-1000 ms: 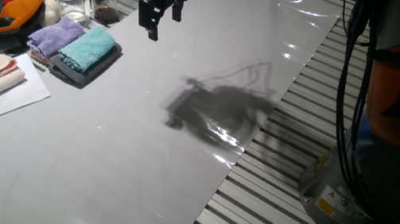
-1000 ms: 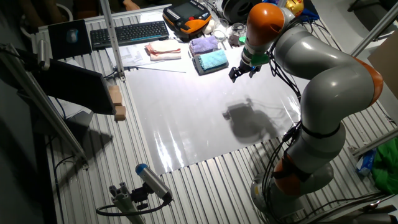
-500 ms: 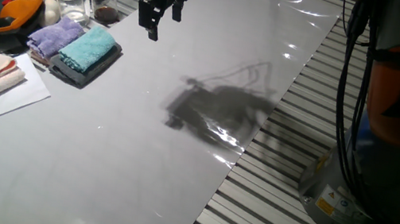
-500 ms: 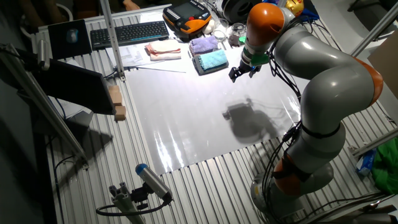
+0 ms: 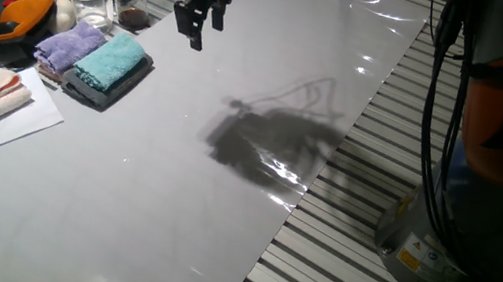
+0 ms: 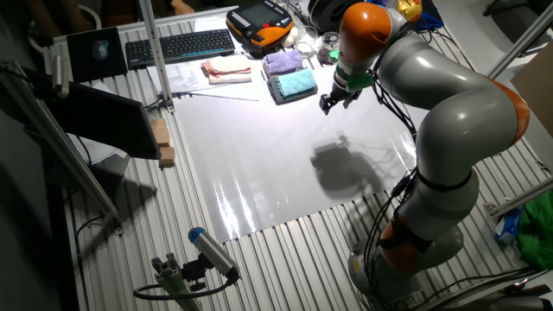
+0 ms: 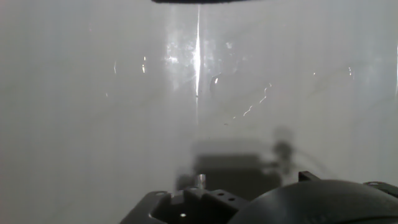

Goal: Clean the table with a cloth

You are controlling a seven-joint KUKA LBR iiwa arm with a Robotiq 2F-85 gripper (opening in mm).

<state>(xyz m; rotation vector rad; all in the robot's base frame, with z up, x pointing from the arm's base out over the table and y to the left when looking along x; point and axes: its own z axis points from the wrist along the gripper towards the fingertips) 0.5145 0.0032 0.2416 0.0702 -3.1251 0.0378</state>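
Pincer (image 5: 197,25) shifted slightly, fluffy teal cloth (image 5: 110,60)

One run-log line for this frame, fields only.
phase: approach | gripper: open, empty, above table | teal cloth: untouched, on dark grey cloth beside lilac cloth | wiping: not started

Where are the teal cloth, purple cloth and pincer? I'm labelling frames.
teal cloth (image 5: 110,60), one fixed view, top middle.
purple cloth (image 5: 69,44), one fixed view, fluffy middle.
pincer (image 5: 196,24), one fixed view, between fingertips.

No legible text or labels anywhere
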